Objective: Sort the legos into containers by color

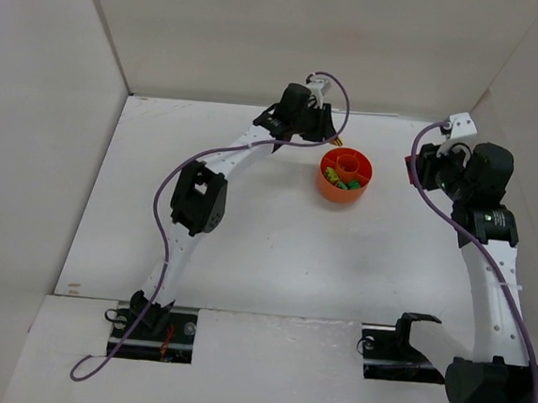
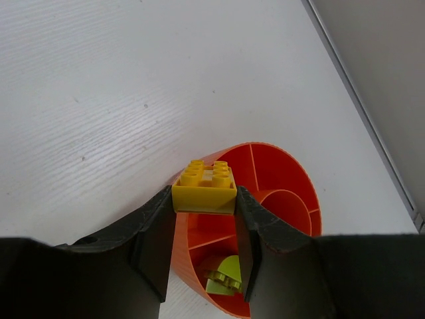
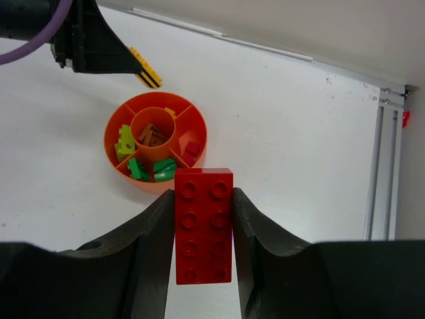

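Left end effector pinching yellow brick at bowl rim; right, red brick.

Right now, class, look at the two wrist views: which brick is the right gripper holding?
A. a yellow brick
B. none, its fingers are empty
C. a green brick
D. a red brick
D: the right wrist view shows the right gripper shut on a red brick with eight studs, while the yellow brick is in the left gripper.
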